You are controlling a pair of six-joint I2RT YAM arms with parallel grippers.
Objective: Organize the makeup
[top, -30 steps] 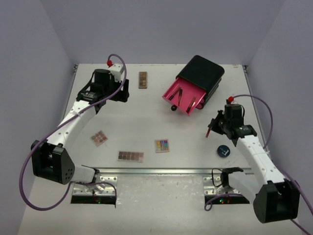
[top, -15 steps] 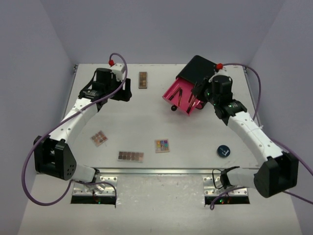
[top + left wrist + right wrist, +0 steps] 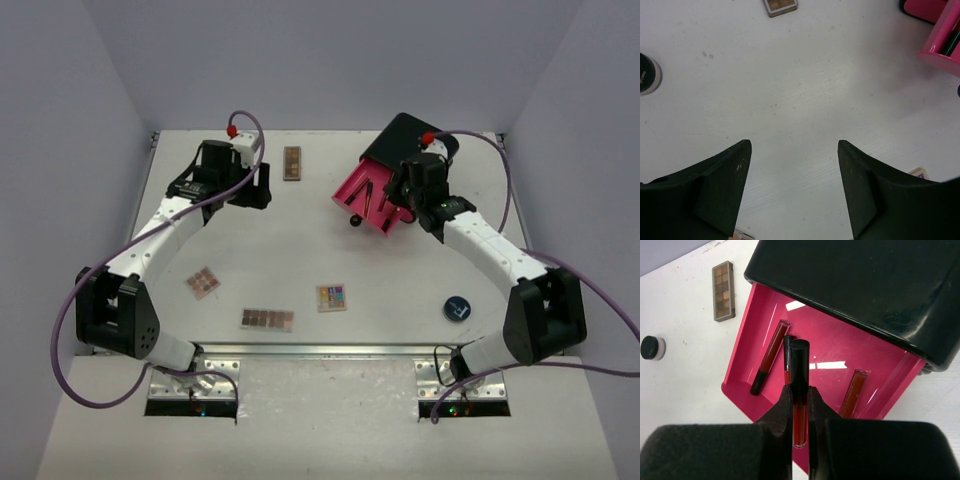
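Observation:
My right gripper (image 3: 799,388) (image 3: 396,196) is shut on a dark red tube with a black cap (image 3: 800,357), held over the open pink drawer (image 3: 830,347) (image 3: 350,187) of the black box (image 3: 415,140). Three more red tubes lie in the drawer, among them one on the left (image 3: 771,355) and one on the right (image 3: 853,392). My left gripper (image 3: 794,145) (image 3: 258,187) hangs open over bare table at the back left. A brown palette (image 3: 292,162) (image 3: 723,290) lies beyond it.
Near the front lie a small brown palette (image 3: 203,282), a long brown palette (image 3: 267,319), a multicoloured palette (image 3: 332,297) and a round black compact (image 3: 457,308). A small round jar with a black lid (image 3: 647,74) (image 3: 651,347) stands by the left gripper.
My right arm has swung from the right front of the table up to the pink drawer, carrying the red tube. The left arm has shifted only slightly.

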